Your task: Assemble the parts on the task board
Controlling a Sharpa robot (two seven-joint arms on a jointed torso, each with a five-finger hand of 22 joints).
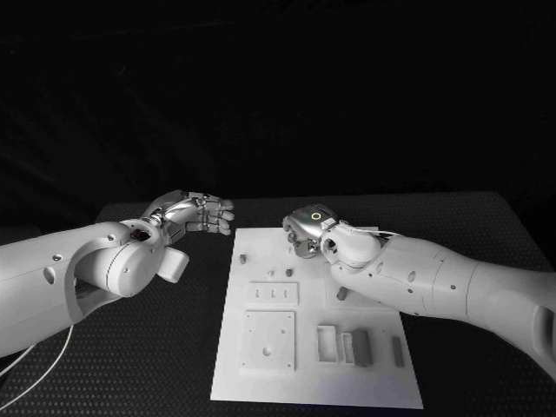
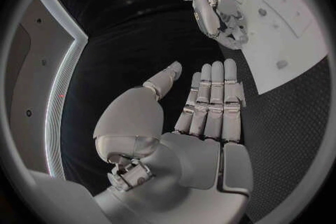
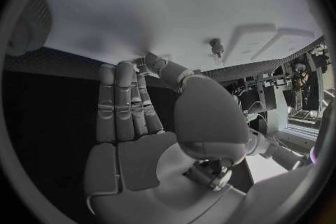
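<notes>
Task board (image 1: 318, 347) mid-bench, long axis 12 to 6; right robot hand (image 1: 308, 230) over its 12 o'clock end, nearer; left robot hand (image 1: 203, 213) off its 10 o'clock corner; both flat-fingered, empty.

No text, label, brand, number or sign can be read in any of the views. The white task board (image 1: 263, 382) carries only plain raised blocks and holes, with no printing that can be made out, and the robot's white arm shells likewise show no legible lettering.
</notes>
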